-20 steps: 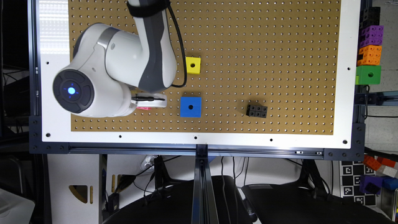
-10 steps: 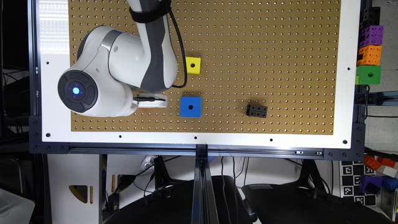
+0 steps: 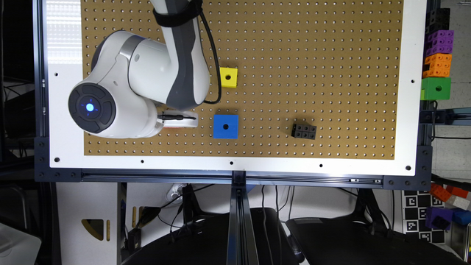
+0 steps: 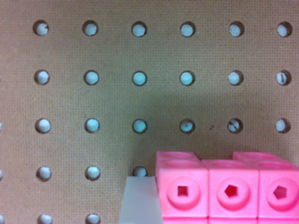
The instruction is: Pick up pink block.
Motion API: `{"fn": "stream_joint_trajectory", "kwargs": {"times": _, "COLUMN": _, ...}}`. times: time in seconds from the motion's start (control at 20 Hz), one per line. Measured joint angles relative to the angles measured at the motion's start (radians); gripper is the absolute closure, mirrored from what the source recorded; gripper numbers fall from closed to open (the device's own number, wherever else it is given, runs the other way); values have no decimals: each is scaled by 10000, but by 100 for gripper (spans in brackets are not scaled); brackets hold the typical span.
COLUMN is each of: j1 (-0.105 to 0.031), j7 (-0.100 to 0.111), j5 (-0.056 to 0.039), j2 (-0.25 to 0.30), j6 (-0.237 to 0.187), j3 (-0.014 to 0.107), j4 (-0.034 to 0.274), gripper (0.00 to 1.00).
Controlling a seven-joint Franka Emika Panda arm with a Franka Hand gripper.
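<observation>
The arm hangs low over the brown pegboard surface, toward the exterior view's left. In the wrist view the pink block sits on the board, right next to one pale finger. I can't tell if the jaws are wide or narrow, because the other finger is hidden. The finger might bump the block and push it sideways. Then the pinch could catch just a corner and the block could slip out. The blue cube is close by too.
</observation>
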Motion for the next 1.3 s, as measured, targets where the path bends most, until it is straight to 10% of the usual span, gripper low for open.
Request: {"fn": "stream_joint_trajectory", "kwargs": {"times": 1.3, "j1": -7, "j7": 1, "j5": 0, "j2": -2417, "j6": -2449, "j3": 1, "j4": -13, "gripper": 100}}
